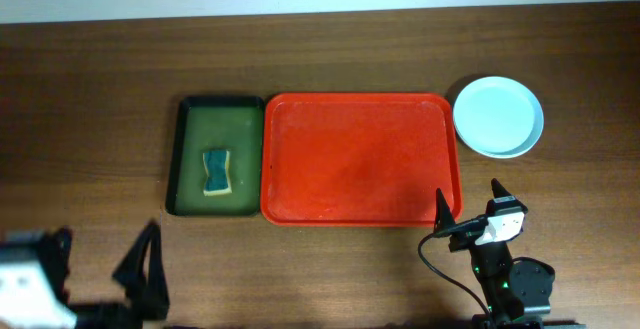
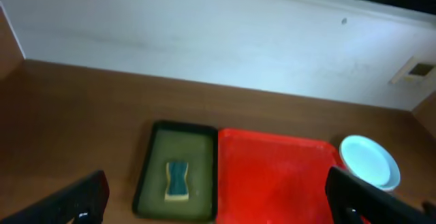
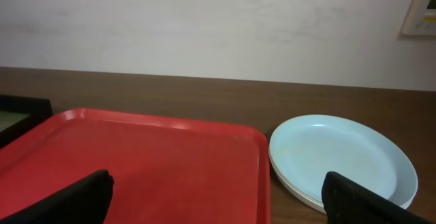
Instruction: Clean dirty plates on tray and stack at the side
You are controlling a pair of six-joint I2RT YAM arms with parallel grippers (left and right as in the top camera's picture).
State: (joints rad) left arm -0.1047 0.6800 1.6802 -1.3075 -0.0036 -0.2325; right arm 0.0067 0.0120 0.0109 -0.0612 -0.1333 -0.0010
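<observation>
A: Where were the round pale blue-green plates?
B: Stacked on the wooden desk, just right of the flat red plastic tray.
A: And the pincers?
B: The left pincer and right pincer both gaped, grasping nothing.

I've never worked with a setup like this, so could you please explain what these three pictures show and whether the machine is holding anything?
They show two robot arms at a wooden table. One picture looks down from above; the other two come from cameras on each wrist. The left gripper and right gripper are both open and hold nothing. On the table lies a red tray with nothing on it, a smaller green tray holding a sponge, and a stack of plates beside the red tray, pale blue on top.
</observation>
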